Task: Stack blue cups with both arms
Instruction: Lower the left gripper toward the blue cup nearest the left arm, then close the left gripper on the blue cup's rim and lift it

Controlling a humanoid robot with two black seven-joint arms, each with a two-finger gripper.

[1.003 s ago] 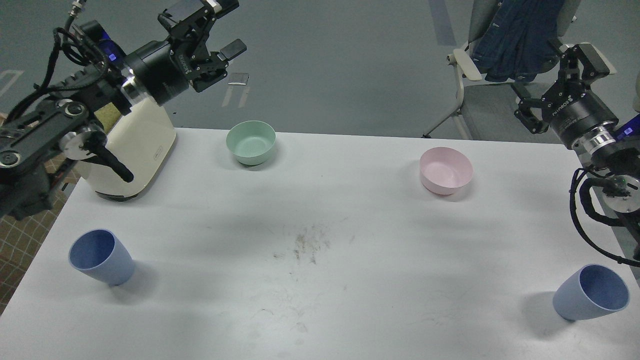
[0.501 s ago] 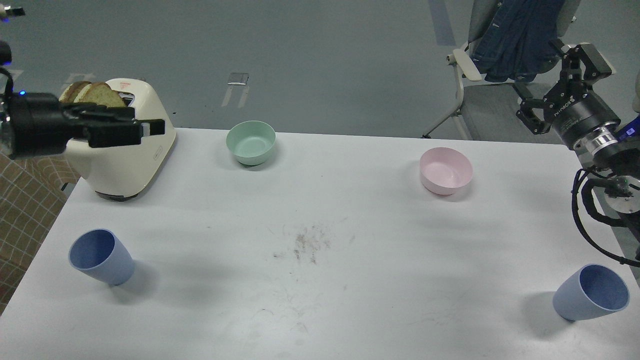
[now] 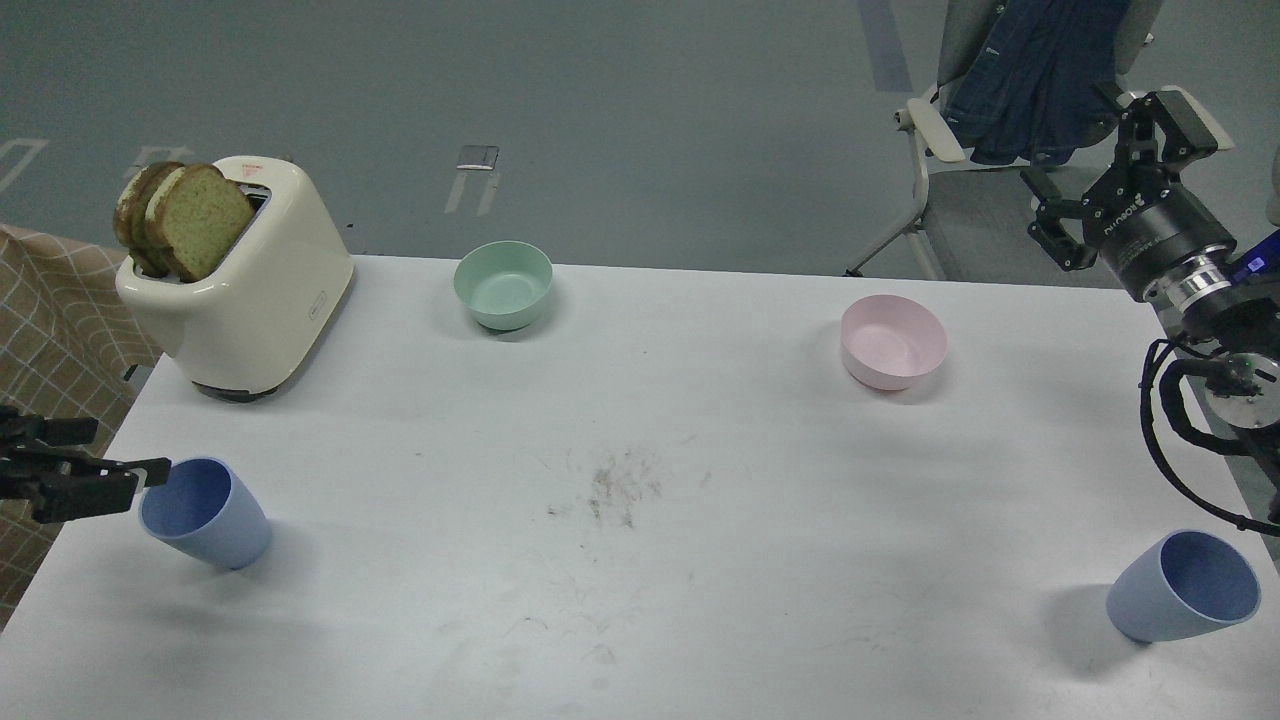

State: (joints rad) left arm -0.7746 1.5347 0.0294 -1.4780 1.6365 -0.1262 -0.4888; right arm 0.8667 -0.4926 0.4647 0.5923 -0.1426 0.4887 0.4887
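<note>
Two blue cups stand on the white table [image 3: 640, 400]: the left blue cup [image 3: 205, 512] near the front left edge and the right blue cup [image 3: 1185, 587] at the front right corner, both with the mouth up. My left gripper [image 3: 125, 452] comes in low from the left edge. Its two fingers are apart, and one fingertip [image 3: 150, 467] is right at the left cup's rim, with nothing held. My right gripper [image 3: 1108, 165] is open and empty, raised beyond the table's back right corner, far above the right cup.
A cream toaster [image 3: 250, 290] with bread slices stands at the back left. A mint-green bowl [image 3: 503, 285] and a pink bowl [image 3: 893, 341] sit along the back. A chair with a denim jacket [image 3: 1030, 70] is behind the right arm.
My left arm swung from high over the toaster down and out to the left edge, ending beside the left cup. The right arm and both cups stayed put.
</note>
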